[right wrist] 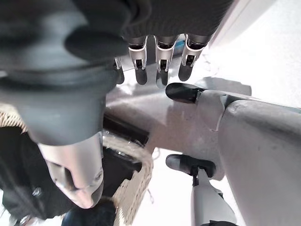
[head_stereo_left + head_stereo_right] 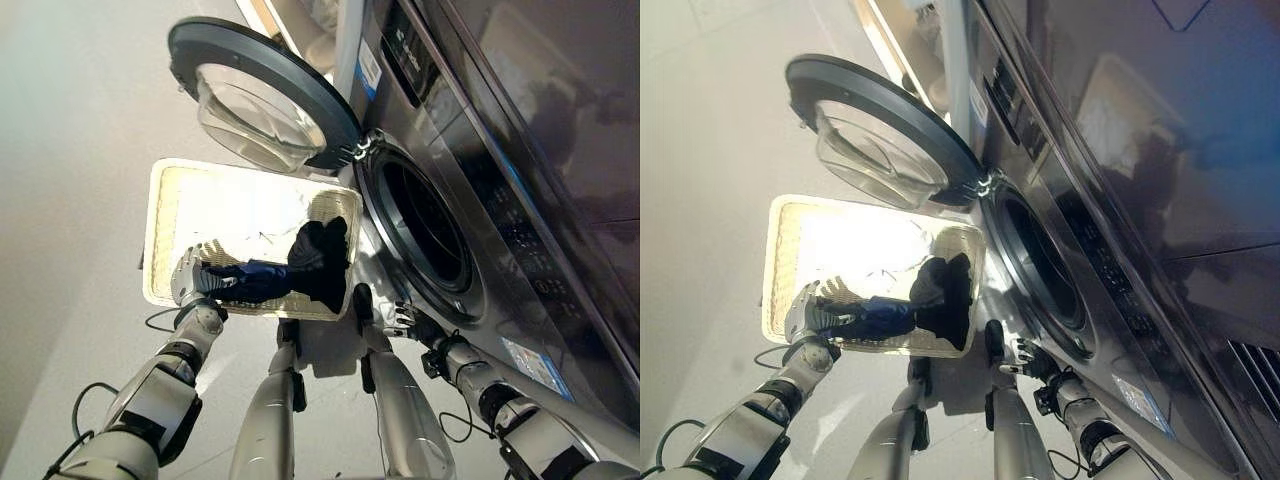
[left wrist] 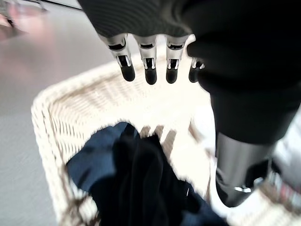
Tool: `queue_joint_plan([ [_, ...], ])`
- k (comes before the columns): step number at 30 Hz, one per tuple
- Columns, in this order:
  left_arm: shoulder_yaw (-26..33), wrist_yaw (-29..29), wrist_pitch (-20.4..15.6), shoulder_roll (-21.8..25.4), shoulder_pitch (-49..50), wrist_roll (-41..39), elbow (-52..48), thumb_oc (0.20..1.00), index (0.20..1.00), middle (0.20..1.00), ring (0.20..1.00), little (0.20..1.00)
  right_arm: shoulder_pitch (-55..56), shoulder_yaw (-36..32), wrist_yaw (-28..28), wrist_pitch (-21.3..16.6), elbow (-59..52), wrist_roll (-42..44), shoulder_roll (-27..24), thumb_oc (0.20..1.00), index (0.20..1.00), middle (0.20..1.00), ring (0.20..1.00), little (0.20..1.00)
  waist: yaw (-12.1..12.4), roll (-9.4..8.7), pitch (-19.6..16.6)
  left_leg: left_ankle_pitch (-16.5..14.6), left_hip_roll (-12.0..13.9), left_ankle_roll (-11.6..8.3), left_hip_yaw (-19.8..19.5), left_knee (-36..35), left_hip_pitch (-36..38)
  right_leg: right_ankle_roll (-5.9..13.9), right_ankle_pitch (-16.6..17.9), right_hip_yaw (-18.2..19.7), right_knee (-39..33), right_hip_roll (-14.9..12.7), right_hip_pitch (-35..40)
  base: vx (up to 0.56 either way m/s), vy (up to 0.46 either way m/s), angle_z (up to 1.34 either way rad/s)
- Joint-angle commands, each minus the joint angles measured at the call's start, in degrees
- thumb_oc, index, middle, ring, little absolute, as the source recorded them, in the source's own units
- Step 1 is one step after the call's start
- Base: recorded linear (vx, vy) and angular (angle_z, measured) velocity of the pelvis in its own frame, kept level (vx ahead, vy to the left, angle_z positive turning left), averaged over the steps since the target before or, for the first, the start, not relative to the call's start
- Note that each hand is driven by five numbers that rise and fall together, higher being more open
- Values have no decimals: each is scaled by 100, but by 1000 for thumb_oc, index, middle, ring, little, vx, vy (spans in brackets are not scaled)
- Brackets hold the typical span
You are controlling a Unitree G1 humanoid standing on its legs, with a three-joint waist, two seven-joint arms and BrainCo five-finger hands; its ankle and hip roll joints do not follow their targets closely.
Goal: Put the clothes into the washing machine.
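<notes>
Nearest to you, your left hand (image 2: 190,280) sits at the near edge of the wicker laundry basket (image 2: 165,215), fingers straight and spread, holding nothing in its wrist view. The dark navy clothes (image 2: 300,268) lie bunched in the near corner of the basket, a sleeve-like strip running toward that hand; from the head views you cannot tell whether fingertips touch it. Your right hand (image 2: 402,318) hangs low beside the machine's front panel, fingers relaxed and apart, empty.

Risks, as I judge them: if you close on that thin strip alone, the heavier bundle may trail and snag on the basket rim, tipping or dragging the light basket. A shallow pinch could also let the cloth slip out on the lift.

Farther off, the drum opening (image 2: 425,225) stands clear, but the open round door (image 2: 265,95) hangs right above the basket; a high lift may strike it. Cloth left draped over the door seal could spill back out.
</notes>
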Motion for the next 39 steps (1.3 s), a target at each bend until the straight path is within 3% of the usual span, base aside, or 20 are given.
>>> queue_joint_plan([
  [1,-75,-414,388,371,-251,32,234,1000,1000,1000,1000,1000,-97,202,6,-118,-264,243,-248,1000,1000,1000,1000,1000,-132,-191,-47,-20,-266,17,149,733,-791,92,193,-161,217,162,-518,-32,62,-9],
  [7,-373,-1587,1100,460,-587,-353,363,1000,1000,1000,1000,1000,-229,191,67,-104,-441,452,-473,1000,1000,1000,1000,1000,-269,-221,-47,38,-235,-43,184,815,-1255,78,313,-146,204,193,-956,-18,50,-10],
  [12,-634,-2392,1608,522,-821,61,411,1000,1000,1000,1000,1000,-300,247,68,-87,-689,526,-579,1000,1000,1000,1000,1000,-354,-219,-47,83,-211,-70,188,807,-1506,78,369,-132,211,209,-1229,-8,30,-5],
  [18,-1243,-2491,1994,692,-1245,688,358,1000,1000,1000,1000,1000,-451,359,183,-38,-1007,834,-769,1000,1000,1000,1000,1000,-420,-246,-47,78,-142,-110,185,858,-1797,107,413,-116,221,214,-1539,-8,22,-5],
  [23,-1529,-2210,2060,757,-1566,888,365,1000,1000,1000,1000,1000,-551,416,227,-110,-1076,1062,-814,1000,1000,1000,1000,1000,-482,-304,-47,171,-93,-145,160,787,-2027,127,502,-114,181,212,-1799,-3,-4,1],
  [24,-1575,-2208,1992,761,-1645,841,378,931,931,931,931,931,-570,434,224,-144,-1074,1104,-816,1000,1000,1000,1000,1000,-487,-320,-47,180,-83,-154,148,765,-2063,131,517,-114,160,214,-1840,-9,-51,-1],
  [25,-1629,-2111,1827,714,-1691,592,372,661,661,661,661,661,-571,455,192,-176,-1109,1155,-810,1000,1000,1000,1000,1000,-472,-333,-47,150,-65,-159,116,759,-2094,134,517,-117,146,232,-1877,-7,-54,-2],
  [27,-1608,-2047,1669,689,-1747,421,354,511,511,511,511,511,-600,468,161,-186,-1167,1231,-801,1000,1000,1000,1000,1000,-483,-354,-47,196,-81,-161,74,723,-2154,137,550,-116,131,234,-1948,-6,-51,-2],
  [29,-1564,-1949,1388,630,-1749,159,290,200,200,200,200,200,-618,464,142,-235,-1256,1308,-781,1000,1000,1000,1000,1000,-467,-379,-47,197,-87,-163,18,704,-2183,140,567,-120,110,245,-1980,-2,-69,-2],
  [31,-1483,-1922,1207,611,-1719,68,147,200,200,200,200,200,-644,453,117,-248,-1418,1431,-783,1000,1000,1000,1000,1000,-438,-394,-47,213,-93,-174,-32,669,-2192,143,580,-128,83,258,-1987,-1,-56,-1],
  [39,-1486,-1844,1168,808,-1461,-142,-660,200,200,200,200,200,-661,341,-118,-149,-2196,1707,-929,1000,1000,1000,1000,1000,-301,-308,-47,283,-111,-208,-197,575,-2139,143,549,-154,103,254,-1921,-8,-41,5],
])
